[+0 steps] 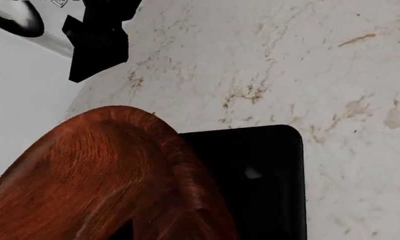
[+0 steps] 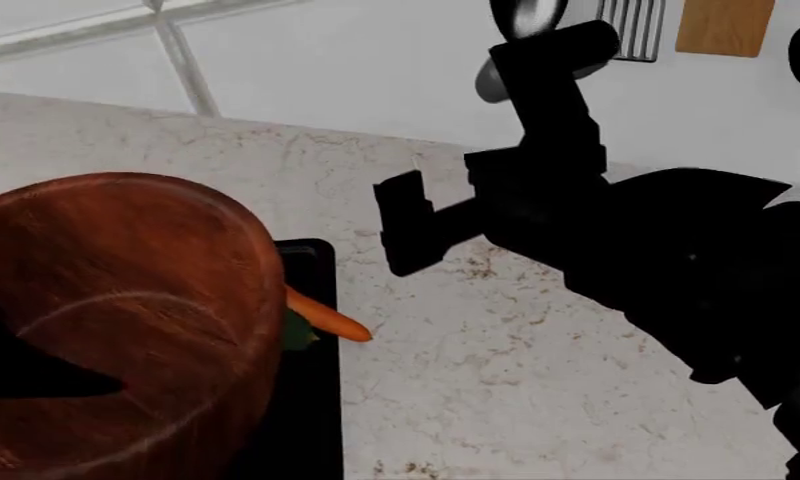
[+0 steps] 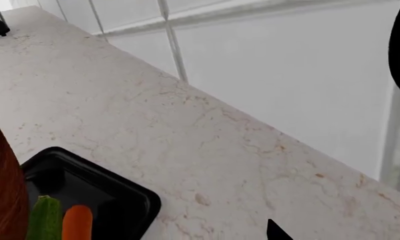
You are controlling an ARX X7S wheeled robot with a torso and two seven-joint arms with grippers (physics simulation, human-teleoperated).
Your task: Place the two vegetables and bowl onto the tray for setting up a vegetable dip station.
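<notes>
The reddish-brown wooden bowl [image 2: 133,300] is raised and tilted at the left of the head view, covering most of the black tray [image 2: 313,400]. My left gripper is shut on the bowl [image 1: 106,175]; its fingers show only as dark shapes at the rim. The orange carrot [image 2: 331,317] and the green cucumber [image 2: 299,334] lie on the tray, poking out from under the bowl. In the right wrist view the cucumber [image 3: 45,220] and carrot [image 3: 77,224] lie side by side on the tray [image 3: 113,192]. My right gripper [image 2: 407,235] hovers open over bare counter to the tray's right.
The marble counter [image 2: 534,380] runs to a white tiled wall [image 2: 320,60]. A ladle [image 2: 527,15], a slotted utensil [image 2: 631,25] and a wooden board [image 2: 724,25] hang on the wall behind my right arm. The counter edge [image 1: 66,107] shows in the left wrist view.
</notes>
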